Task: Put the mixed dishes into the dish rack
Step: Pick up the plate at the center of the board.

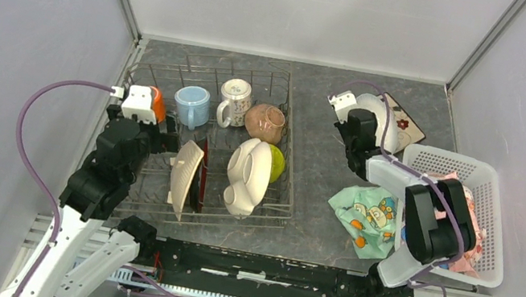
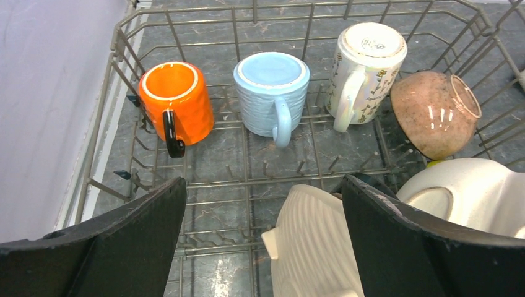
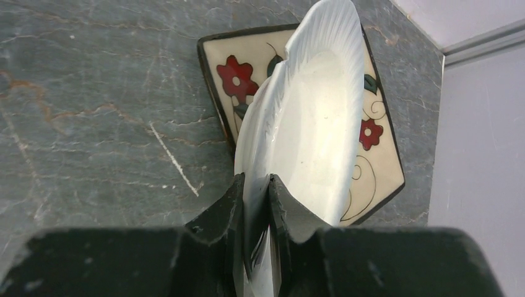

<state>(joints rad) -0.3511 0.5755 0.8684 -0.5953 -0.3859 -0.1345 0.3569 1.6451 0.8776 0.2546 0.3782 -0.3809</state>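
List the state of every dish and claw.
left claw, open, empty.
right claw, shut on white plate.
light-blue mug, upside down in dish rack.
patterned mug, upside down, racked.
orange mug, upside down, racked.
tan bowl, on its side, racked.
ribbed plate, on edge between tines.
cream three-section plate, on edge, racked.
floral plate, flat on table.

This is a robot test lab, not a real kitchen. Plain pale walls (image 1: 301,8) box in a dark table (image 1: 316,199) on three sides. The left arm (image 1: 111,158) and right arm (image 1: 431,219) are bolted to a metal rail (image 1: 263,267), with purple cables (image 1: 22,124) looping loose
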